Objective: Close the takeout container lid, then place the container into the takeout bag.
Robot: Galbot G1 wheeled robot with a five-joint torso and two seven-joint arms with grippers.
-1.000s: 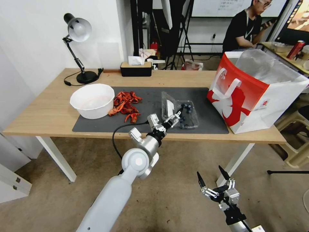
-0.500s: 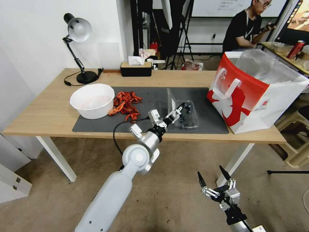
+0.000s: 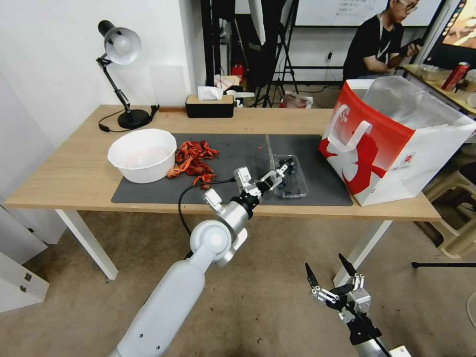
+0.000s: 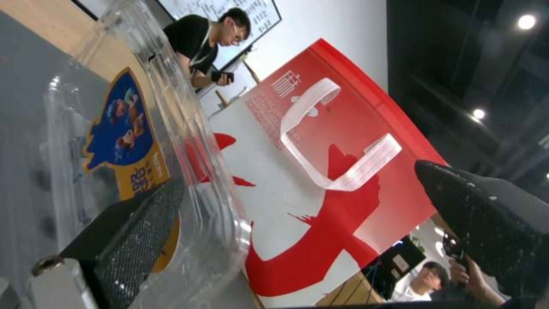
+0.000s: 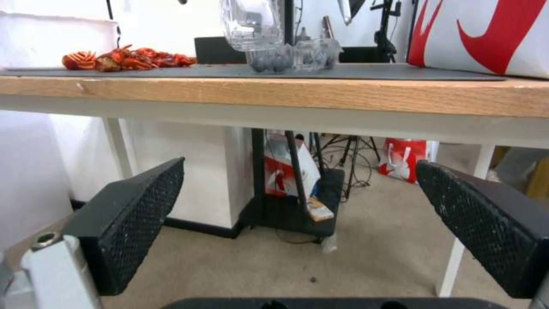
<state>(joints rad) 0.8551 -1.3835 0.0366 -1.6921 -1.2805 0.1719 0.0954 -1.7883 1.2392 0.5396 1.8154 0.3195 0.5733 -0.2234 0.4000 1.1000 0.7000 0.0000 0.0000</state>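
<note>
The takeout container (image 3: pixel 291 184) sits on the dark mat with blueberries inside, a little left of the takeout bag (image 3: pixel 391 139). Its clear lid (image 3: pixel 269 150) stands almost upright on the hinge. In the left wrist view the lid (image 4: pixel 123 133) shows its blue label. My left gripper (image 3: pixel 276 174) is open at the lid's outer side, and one finger (image 4: pixel 131 240) rests against the plastic. From the right wrist view the lid (image 5: pixel 251 19) rises above the container (image 5: pixel 291 60). My right gripper (image 3: pixel 326 268) hangs open below the table's front edge.
A white bowl (image 3: pixel 143 153) and a pile of red crayfish shells (image 3: pixel 193 158) lie at the left of the mat (image 3: pixel 233 148). A desk lamp (image 3: pixel 121 74) and a tissue box (image 3: pixel 209 104) stand at the back. The bag's mouth is open upward.
The lid has swung from lying open on the left up to nearly vertical. My left gripper has moved right with it. The right arm has barely moved.
</note>
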